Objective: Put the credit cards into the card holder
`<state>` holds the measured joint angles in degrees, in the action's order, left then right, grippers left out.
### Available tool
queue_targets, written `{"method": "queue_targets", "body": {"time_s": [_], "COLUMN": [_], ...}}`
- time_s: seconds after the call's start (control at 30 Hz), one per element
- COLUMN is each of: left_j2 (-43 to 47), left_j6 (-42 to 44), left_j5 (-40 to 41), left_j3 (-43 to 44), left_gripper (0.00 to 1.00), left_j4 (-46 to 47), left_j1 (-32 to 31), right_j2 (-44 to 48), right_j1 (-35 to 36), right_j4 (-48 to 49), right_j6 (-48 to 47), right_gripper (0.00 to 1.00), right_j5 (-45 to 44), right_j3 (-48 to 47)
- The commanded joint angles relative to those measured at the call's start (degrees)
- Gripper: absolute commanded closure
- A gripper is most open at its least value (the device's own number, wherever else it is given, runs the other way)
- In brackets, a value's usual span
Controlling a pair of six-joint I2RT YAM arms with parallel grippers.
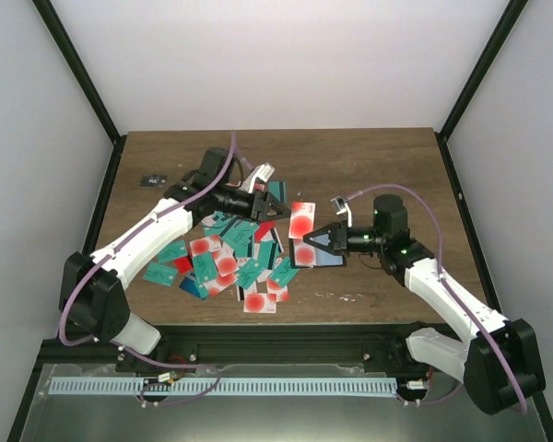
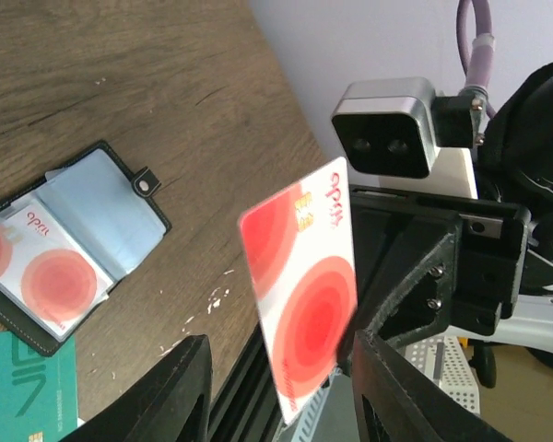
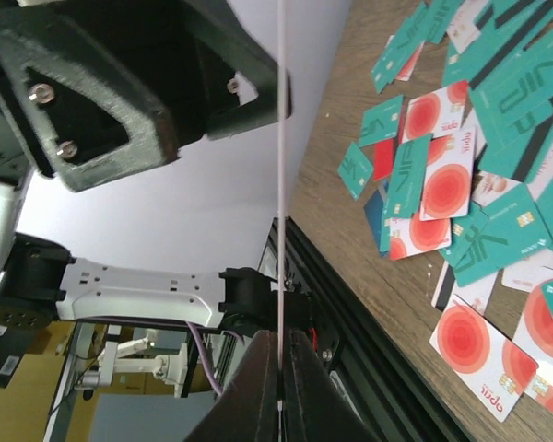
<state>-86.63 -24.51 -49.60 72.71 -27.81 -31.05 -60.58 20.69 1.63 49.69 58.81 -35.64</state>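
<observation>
The right tool (image 3: 279,348) is pinching a white card with red circles (image 2: 300,276) by one edge, holding it upright above the tabletop (image 1: 378,157). The left tool (image 2: 284,359) is standing spread, with the card's lower end between its fingers. The card holder (image 2: 120,198) is lying open on the tabletop nearby with a red-circle card (image 2: 51,276) showing inside, and the other credit cards (image 1: 226,258) are lying scattered beside it.

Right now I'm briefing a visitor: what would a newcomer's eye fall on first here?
A white card with red circles, held in mid-air by the right claw, before the open left claw. Then the heap of credit cards mid-table, beside the open card holder.
</observation>
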Motion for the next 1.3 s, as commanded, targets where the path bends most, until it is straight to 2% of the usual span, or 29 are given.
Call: {"method": "queue_targets", "body": {"time_s": [0.0, 0.17, 0.43, 0.83, 0.9, 0.93, 1.07, 1.17, 1.27], "left_j2": [-0.9, -2.0, -3.2, -3.2, -3.1, -3.0, -4.2, -6.1, -8.6], "left_j6": [1.1, -0.1, -3.7, -5.3, -5.6, -5.7, -4.8, -3.7, -1.9], "left_j5": [-4.3, -6.2, -10.7, -14.1, -13.7, -13.1, -7.6, -4.5, -1.5], "left_j3": [-1.0, -2.0, -2.9, -3.4, -3.6, -3.7, -3.6, -3.9, -3.1], "left_gripper": [0.56, 0.6, 0.78, 0.96, 0.96, 0.96, 0.96, 0.96, 0.96], "left_j4": [3.6, 6.1, 12.2, 15.9, 16.5, 16.6, 13.5, 11.0, 7.7], "left_j1": [0.9, 0.9, 0.8, 0.5, 0.4, 0.4, 0.4, 0.4, 0.3], "right_j2": [0.5, 0.5, -0.2, -3.3, -3.6, -3.9, -3.8, -2.8, -2.6], "right_j1": [-0.5, -0.5, -0.5, -0.5, -0.5, -0.5, -1.4, -3.1, -4.9], "right_j4": [6.0, 8.1, 9.5, 9.6, 9.0, 7.9, -5.1, -15.6, -26.2], "right_j6": [1.1, 2.1, 2.4, 0.6, 0.2, -0.2, -7.5, -11.8, -13.4], "right_gripper": [0.99, 0.99, 0.99, 0.99, 0.99, 0.96, 0.7, 0.6, 0.55], "right_j5": [4.1, 6.1, 6.6, 7.4, 7.4, 7.0, 0.1, -9.1, -21.0], "right_j3": [0.2, 0.2, 0.0, -1.3, -1.7, -2.0, -4.8, -5.2, -5.8]}}
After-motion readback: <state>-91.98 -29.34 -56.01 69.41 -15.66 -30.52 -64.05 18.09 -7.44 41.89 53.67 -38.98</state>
